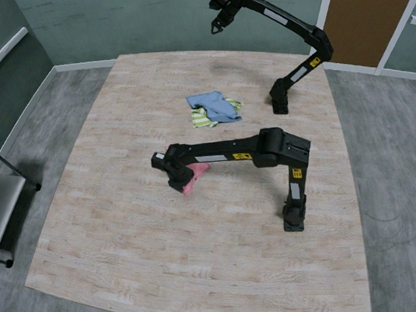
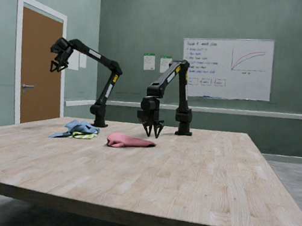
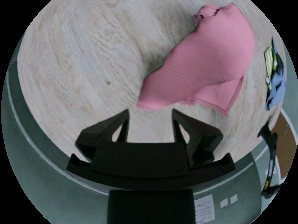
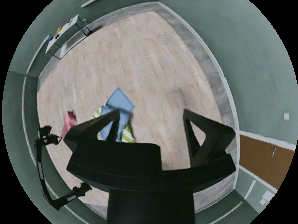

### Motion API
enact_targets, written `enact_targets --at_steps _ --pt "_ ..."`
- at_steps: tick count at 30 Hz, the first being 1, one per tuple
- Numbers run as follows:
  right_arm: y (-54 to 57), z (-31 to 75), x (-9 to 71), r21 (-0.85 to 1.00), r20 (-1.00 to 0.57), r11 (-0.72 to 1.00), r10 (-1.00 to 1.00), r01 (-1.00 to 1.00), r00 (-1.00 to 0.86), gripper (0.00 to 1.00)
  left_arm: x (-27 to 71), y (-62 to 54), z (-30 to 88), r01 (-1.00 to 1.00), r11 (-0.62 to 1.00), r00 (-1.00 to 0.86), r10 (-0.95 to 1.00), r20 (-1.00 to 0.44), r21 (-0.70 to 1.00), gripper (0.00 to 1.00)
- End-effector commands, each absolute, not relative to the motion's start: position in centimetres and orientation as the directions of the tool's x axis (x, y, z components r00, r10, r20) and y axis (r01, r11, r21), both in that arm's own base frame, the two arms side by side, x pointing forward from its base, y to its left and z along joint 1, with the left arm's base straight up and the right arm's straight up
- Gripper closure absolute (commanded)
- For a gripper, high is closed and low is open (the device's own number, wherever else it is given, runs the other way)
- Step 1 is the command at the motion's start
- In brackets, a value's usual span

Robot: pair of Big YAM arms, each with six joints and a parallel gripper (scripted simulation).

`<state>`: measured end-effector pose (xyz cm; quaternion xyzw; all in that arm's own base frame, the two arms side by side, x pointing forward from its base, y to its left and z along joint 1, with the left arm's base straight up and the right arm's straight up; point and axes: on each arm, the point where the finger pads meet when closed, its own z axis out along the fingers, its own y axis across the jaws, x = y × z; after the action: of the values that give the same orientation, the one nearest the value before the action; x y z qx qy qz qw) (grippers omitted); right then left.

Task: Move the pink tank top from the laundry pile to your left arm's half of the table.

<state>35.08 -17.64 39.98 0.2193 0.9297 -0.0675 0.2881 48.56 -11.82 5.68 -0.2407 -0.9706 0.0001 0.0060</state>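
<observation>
The pink tank top lies bunched on the table around the middle between the two arms' bases, apart from the pile. My left gripper is partly open and empty, pointing down just above the table beside the tank top's narrow end. Its wrist hides part of the tank top in the top view. My right gripper is open and empty, high above the far edge. A blue cloth lies over a green-and-white striped cloth.
The pile lies on the right arm's half of the table, well inside the edges. The left arm reaches across the table above the tank top. A trolley stands on the floor beyond the table's edge.
</observation>
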Motion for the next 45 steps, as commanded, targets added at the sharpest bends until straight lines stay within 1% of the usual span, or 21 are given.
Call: enact_targets --at_steps 1,5,6,10,18,22,23,29,31,36,39,40,41,45 --pt "-18.2 42.2 35.5 0.004 -0.597 0.888 0.371 0.46 -0.711 0.08 49.4 -11.3 4.7 0.467 0.885 -0.884 0.466 -0.01 0.0 0.4" --pt "-18.2 42.2 35.5 0.004 -0.597 0.888 0.371 0.46 -0.711 0.08 49.5 -11.4 4.8 0.467 0.884 -0.884 0.467 -0.016 0.002 0.4" --pt "-18.2 42.2 35.5 0.004 -0.597 0.888 0.371 0.46 -0.711 0.08 50.9 -12.1 6.4 0.473 0.881 -0.879 0.472 -0.061 0.014 0.4" --pt "-18.2 42.2 35.5 0.004 -0.597 0.888 0.371 0.46 -0.711 0.08 49.2 -11.5 3.3 0.471 0.882 -0.882 0.471 -0.006 -0.001 0.4" --pt "-18.2 42.2 35.5 0.004 -0.597 0.888 0.371 0.46 -0.711 0.08 50.2 -11.4 2.7 0.466 0.885 -0.884 0.466 -0.026 0.005 0.4" --pt "-18.2 42.2 35.5 0.004 -0.597 0.888 0.371 0.46 -0.711 0.08 49.5 -11.2 2.0 0.466 0.885 -0.884 0.466 -0.014 0.002 0.4" --pt "-18.2 42.2 35.5 0.004 -0.597 0.888 0.371 0.46 -0.711 0.08 50.3 -11.6 3.1 0.469 0.883 -0.882 0.469 -0.043 0.009 0.4" --pt "-18.2 42.2 35.5 0.004 -0.597 0.888 0.371 0.46 -0.711 0.08 49.3 -11.1 0.5 0.467 0.884 -0.884 0.467 -0.007 0.0 0.4" --pt "-18.2 42.2 35.5 0.004 -0.597 0.888 0.371 0.46 -0.711 0.08 49.5 -11.2 0.7 0.467 0.884 -0.884 0.467 -0.011 0.001 0.4" --pt "-18.2 42.2 35.5 0.004 -0.597 0.888 0.371 0.46 -0.711 0.08 51.7 -11.8 4.1 0.468 0.884 -0.879 0.468 -0.092 0.024 0.4" --pt "-18.2 42.2 35.5 0.004 -0.597 0.888 0.371 0.46 -0.711 0.08 51.7 -11.9 4.1 0.467 0.884 -0.879 0.467 -0.093 0.024 0.4" --pt "-18.2 42.2 35.5 0.004 -0.597 0.888 0.371 0.46 -0.711 0.08 51.2 -11.9 3.3 0.461 0.887 -0.884 0.462 -0.072 0.02 0.4" --pt "-18.2 42.2 35.5 0.004 -0.597 0.888 0.371 0.46 -0.711 0.08 51.6 -11.9 4.1 0.463 0.886 -0.881 0.464 -0.091 0.025 0.4" --pt "-18.2 42.2 35.5 0.004 -0.597 0.888 0.371 0.46 -0.711 0.08 51.4 -11.9 3.8 0.459 0.888 -0.885 0.459 -0.084 0.023 0.4"
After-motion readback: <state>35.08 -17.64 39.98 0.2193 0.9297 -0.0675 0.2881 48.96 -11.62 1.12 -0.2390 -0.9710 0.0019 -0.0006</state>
